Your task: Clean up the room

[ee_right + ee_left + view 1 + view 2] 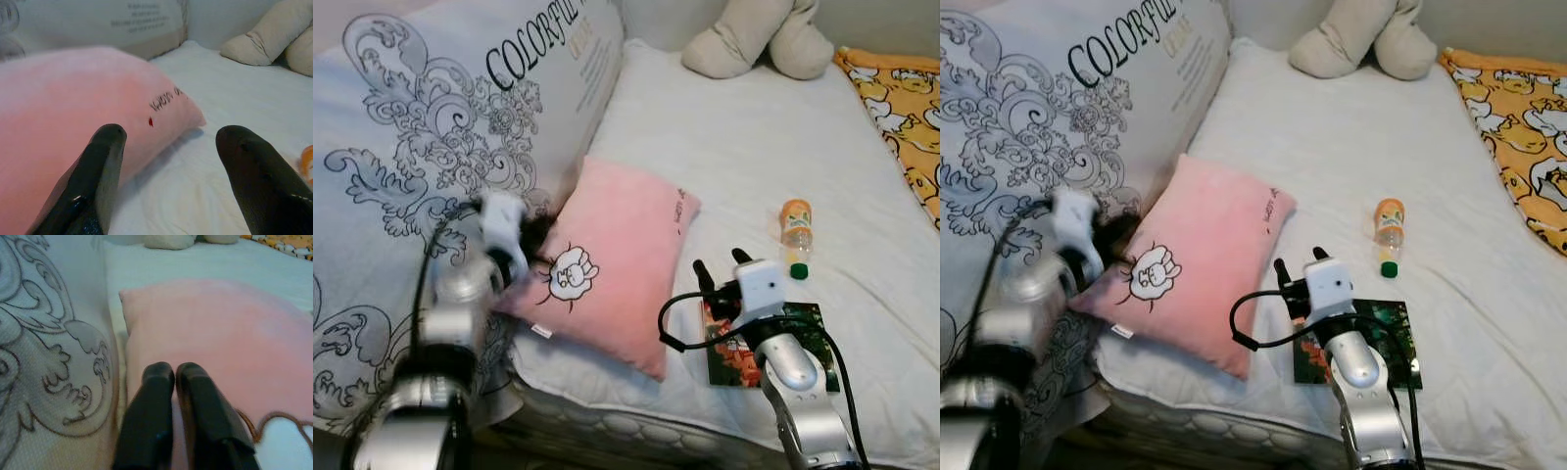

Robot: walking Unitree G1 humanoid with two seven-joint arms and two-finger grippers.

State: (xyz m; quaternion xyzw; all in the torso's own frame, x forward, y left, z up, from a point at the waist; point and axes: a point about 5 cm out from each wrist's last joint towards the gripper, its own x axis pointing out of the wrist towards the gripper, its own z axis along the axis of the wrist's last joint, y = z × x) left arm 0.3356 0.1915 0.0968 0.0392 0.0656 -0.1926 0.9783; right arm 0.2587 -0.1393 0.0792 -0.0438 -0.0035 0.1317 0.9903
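A pink pillow (617, 255) with a small cartoon patch lies on the white bed (754, 147), leaning against a big white patterned pillow (440, 127). My left gripper (536, 235) sits at the pink pillow's left edge, between the two pillows. In the left wrist view its fingers (156, 382) are pressed together above the pink fabric (220, 333). My right gripper (720, 262) stands open just off the pillow's lower right side, above a book. The right wrist view shows the pink pillow (73, 98) ahead of that gripper (168, 137), with nothing between the fingers.
An orange drink bottle (795, 235) lies on the sheet to the right. A colourful book (803, 323) lies flat under my right wrist. A beige plush toy (759, 39) sits at the bed's far end, and a yellow patterned blanket (901, 108) covers the right edge.
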